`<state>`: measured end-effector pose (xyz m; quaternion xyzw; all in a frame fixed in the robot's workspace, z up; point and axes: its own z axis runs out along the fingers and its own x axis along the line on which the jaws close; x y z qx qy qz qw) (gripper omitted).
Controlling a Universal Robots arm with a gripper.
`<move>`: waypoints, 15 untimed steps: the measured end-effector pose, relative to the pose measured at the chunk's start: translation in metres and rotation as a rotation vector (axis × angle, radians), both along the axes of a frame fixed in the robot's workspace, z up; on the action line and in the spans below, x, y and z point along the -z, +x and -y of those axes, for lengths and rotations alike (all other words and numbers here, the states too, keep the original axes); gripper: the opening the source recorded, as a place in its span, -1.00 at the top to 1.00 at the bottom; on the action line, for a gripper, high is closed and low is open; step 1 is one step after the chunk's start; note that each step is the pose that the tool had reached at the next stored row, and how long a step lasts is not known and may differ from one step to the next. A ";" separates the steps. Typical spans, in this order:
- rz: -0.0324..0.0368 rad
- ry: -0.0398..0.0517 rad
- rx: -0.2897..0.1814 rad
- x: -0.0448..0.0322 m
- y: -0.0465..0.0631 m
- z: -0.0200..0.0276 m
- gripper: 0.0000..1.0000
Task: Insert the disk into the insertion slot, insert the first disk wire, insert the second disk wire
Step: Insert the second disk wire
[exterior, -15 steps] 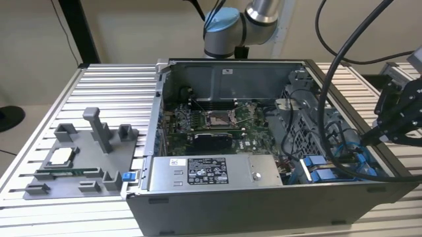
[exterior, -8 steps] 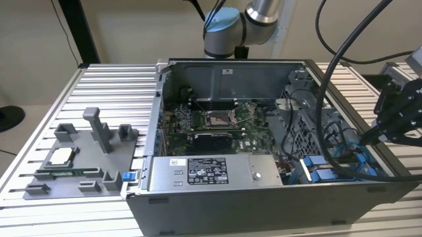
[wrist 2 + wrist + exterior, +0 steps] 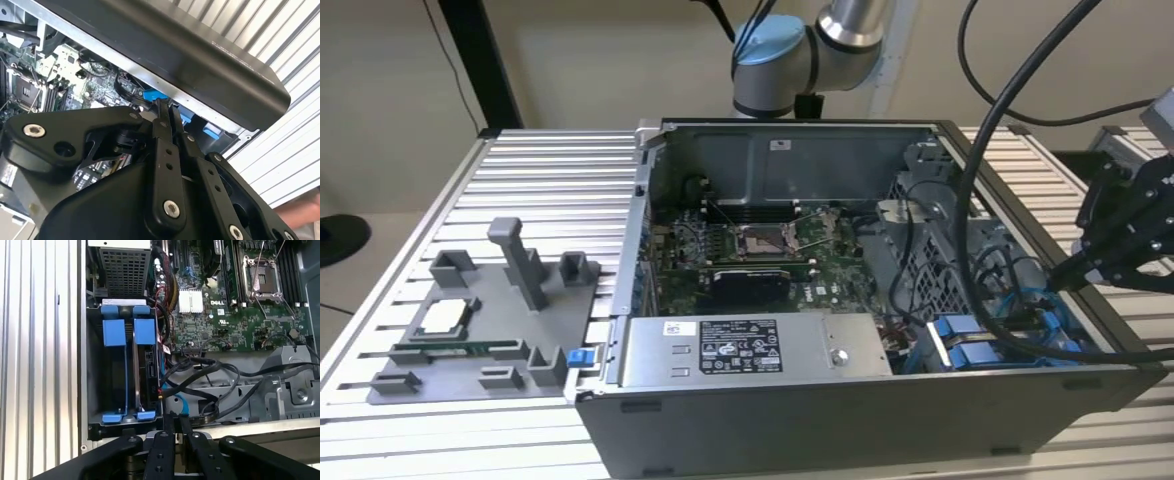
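Note:
My gripper (image 3: 1107,255) hangs over the open computer case's side on the exterior view's right, its black fingers (image 3: 161,107) closed on the end of a black disk wire. Just past the fingertips (image 3: 169,421) lies the insertion slot (image 3: 95,365), a grey metal bay with two bright blue frames (image 3: 114,332) side by side and blue tabs (image 3: 112,417) at its near end. A dark flat body that looks like the disk (image 3: 150,362) stands on edge in the frame nearer the motherboard; its label face is hidden. A thin light-blue wire (image 3: 183,404) lies loose beside the bay, close to my fingers; the black wire runs to my fingertips, which hold its end.
The case holds a green motherboard (image 3: 747,250) and a grey labelled power-supply box (image 3: 734,345). Thick black cables (image 3: 987,150) hang down across the case's right part. A grey fixture tray (image 3: 480,330) rests on the ribbed metal table (image 3: 547,170) at the exterior view's left.

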<state>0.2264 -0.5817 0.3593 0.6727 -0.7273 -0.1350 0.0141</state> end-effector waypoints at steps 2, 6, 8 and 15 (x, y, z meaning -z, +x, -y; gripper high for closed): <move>-0.0001 -0.0001 0.000 -0.0056 -0.002 0.0000 1.00; -0.0001 0.0002 0.000 -0.0134 -0.010 -0.0009 1.00; -0.0001 0.0001 0.000 -0.0172 -0.014 -0.0018 1.00; -0.0005 -0.0003 0.000 -0.0217 -0.029 -0.0102 1.00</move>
